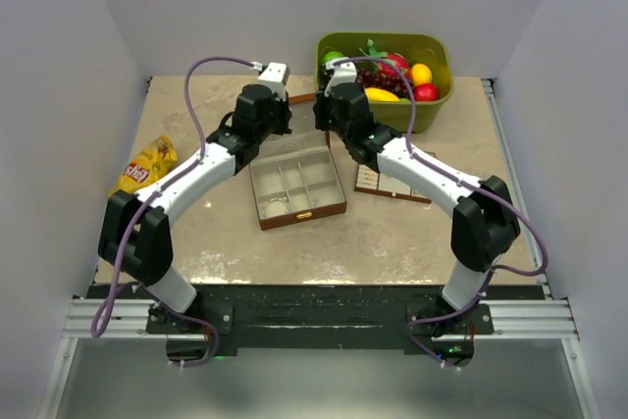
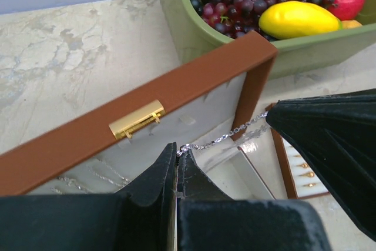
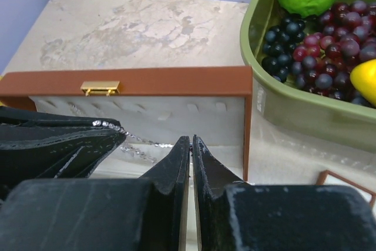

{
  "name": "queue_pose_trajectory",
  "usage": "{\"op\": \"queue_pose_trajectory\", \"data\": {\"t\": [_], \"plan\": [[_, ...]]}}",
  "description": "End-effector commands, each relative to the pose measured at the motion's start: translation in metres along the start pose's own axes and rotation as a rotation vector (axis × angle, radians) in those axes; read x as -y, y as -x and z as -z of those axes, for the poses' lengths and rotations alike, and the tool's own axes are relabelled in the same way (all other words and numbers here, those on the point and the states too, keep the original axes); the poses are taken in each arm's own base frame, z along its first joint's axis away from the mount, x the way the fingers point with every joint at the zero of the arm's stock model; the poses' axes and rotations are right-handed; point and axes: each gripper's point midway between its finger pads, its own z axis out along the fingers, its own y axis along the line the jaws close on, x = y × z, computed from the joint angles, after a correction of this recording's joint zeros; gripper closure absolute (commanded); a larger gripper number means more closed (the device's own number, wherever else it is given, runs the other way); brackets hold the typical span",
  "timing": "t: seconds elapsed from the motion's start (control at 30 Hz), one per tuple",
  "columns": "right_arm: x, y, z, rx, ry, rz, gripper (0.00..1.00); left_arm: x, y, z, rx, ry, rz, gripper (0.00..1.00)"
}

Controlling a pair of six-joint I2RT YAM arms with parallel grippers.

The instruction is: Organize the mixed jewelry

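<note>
Fine silver chain stretches sideways between left claw and right claw, each apparently pinched shut on it.

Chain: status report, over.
Left pincer shut on chain. Right pincer shut on its other end. Chain strung between them. Box close behind, no other obstruction seen.

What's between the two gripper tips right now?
A fine silvery chain stretches from the left gripper to the right gripper, in front of the box lid. The left wrist view shows it best.
</note>
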Motion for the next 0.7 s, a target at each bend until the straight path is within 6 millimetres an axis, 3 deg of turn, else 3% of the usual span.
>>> {"op": "queue_pose_trajectory", "data": {"t": [0.0,0.37,0.67], "plan": [[-0.014,0.051,-0.008,0.142,0.059,-0.077,0.92,-0.002,0.028,-0.014,0.068,-0.003,0.035,1.0],[0.0,0.047,-0.039,0.165,0.042,-0.135,0.94,-0.015,0.017,-0.036,0.059,0.035,0.08,1.0],[0.008,0.047,-0.035,0.201,0.039,-0.179,0.95,-0.017,0.039,-0.021,0.154,0.039,0.095,1.0]]}}
